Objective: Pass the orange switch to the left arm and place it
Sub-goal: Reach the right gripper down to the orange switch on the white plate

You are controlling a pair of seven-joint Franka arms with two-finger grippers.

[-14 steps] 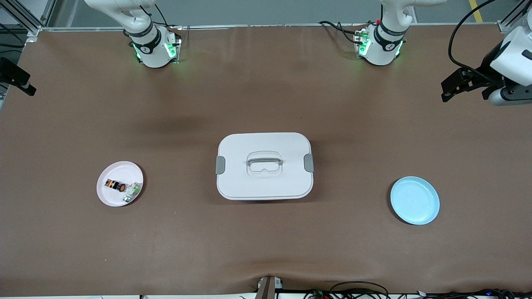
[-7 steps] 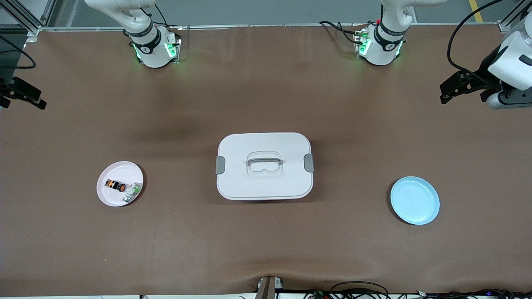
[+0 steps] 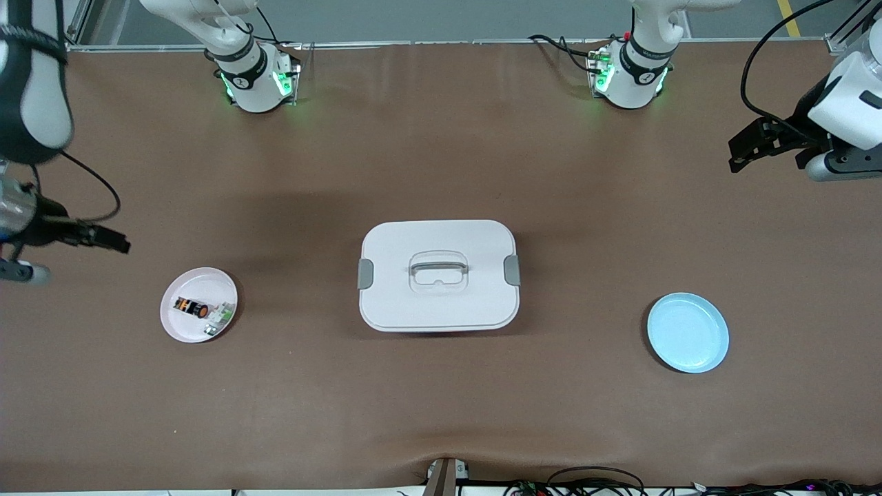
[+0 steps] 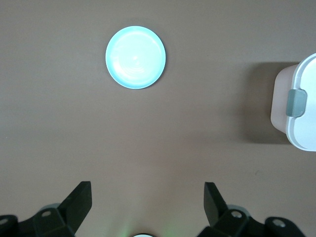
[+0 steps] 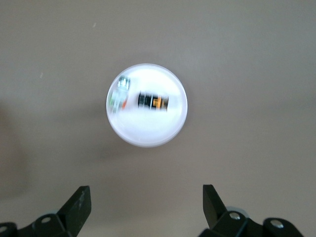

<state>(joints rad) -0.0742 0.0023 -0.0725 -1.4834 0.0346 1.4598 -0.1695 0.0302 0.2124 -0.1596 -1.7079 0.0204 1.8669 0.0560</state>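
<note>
The orange switch (image 3: 191, 307) lies on a pink plate (image 3: 196, 281) toward the right arm's end of the table, beside a small white-and-green component (image 3: 219, 317). My right gripper (image 3: 114, 242) hangs open and empty in the air over the bare table beside that plate. The right wrist view shows the orange switch (image 5: 154, 101) on the pink plate (image 5: 148, 132) well ahead of the open right gripper (image 5: 145, 192). The box (image 3: 438, 275) stands shut at mid-table. My left gripper (image 3: 741, 153) waits open and empty over the left arm's end of the table.
An empty blue plate (image 3: 688, 333) lies toward the left arm's end, nearer the front camera than the left gripper. The left wrist view shows the blue plate (image 4: 136, 57), a corner of the box (image 4: 301, 108) and the open left gripper (image 4: 148, 186). Cables hang off the front edge.
My right arm has swung in from the table's edge, and its gripper has come toward the pink plate. The left arm has hardly shifted. Both grippers have stayed open.
</note>
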